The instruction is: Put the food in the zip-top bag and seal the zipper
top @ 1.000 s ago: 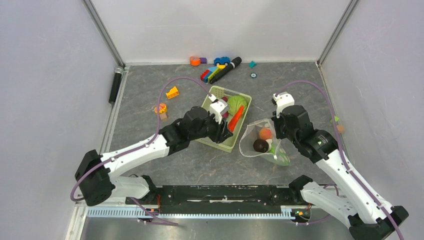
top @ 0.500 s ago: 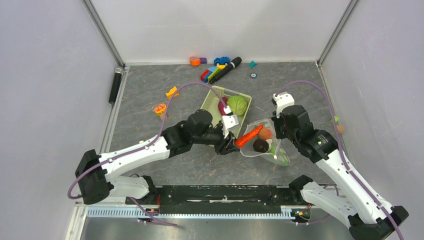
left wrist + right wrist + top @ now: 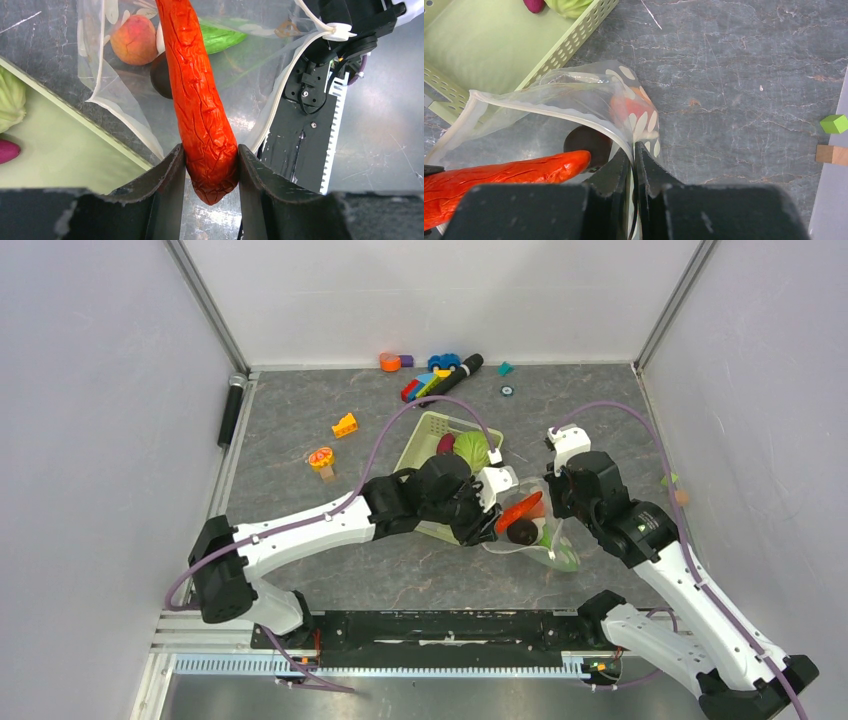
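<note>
My left gripper is shut on the red-orange carrot, whose tip reaches into the open mouth of the clear dotted zip-top bag. The carrot also shows in the top view and the right wrist view. My right gripper is shut on the bag's upper edge and holds the pale zipper strip lifted. Inside the bag lie an orange peach, a dark maroon ball and a green cucumber. The green cabbage and purple eggplant lie in the basket.
The pale green slotted basket stands just left of the bag, under my left arm. Colourful building-block toys and a black marker lie at the back. A yellow block and a small flower toy lie at the left.
My left gripper has carried the carrot rightward from above the basket to the bag's mouth. My right gripper has stayed put, holding the bag's edge.
</note>
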Robot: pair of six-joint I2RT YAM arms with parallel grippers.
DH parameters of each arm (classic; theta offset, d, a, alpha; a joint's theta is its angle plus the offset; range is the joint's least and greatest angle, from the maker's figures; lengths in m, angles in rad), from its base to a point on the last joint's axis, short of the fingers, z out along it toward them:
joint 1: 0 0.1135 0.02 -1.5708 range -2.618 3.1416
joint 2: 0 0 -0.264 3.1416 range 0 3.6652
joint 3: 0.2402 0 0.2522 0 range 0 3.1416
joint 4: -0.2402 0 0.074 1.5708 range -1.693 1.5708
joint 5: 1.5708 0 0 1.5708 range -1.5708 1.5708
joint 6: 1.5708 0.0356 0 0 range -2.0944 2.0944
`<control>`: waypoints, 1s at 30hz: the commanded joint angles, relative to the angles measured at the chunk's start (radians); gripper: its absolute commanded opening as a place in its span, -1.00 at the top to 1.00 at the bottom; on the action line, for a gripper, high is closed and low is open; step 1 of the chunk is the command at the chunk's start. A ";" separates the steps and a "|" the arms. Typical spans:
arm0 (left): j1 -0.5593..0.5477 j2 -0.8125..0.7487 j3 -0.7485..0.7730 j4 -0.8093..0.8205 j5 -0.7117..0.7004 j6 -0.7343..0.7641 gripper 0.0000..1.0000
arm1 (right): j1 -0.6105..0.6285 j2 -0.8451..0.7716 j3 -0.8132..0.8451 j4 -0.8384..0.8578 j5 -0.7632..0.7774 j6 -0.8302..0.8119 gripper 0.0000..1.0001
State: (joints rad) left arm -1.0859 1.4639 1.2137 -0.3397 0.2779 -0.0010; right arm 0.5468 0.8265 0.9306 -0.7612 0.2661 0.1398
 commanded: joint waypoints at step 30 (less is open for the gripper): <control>-0.019 0.296 0.457 -0.270 -0.001 -0.285 -0.99 | -0.002 -0.032 0.008 0.025 -0.011 -0.014 0.76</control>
State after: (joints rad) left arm -1.1015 1.7809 1.6485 -0.6308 0.2222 -0.2535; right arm 0.5468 0.8101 0.9306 -0.7612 0.2623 0.1394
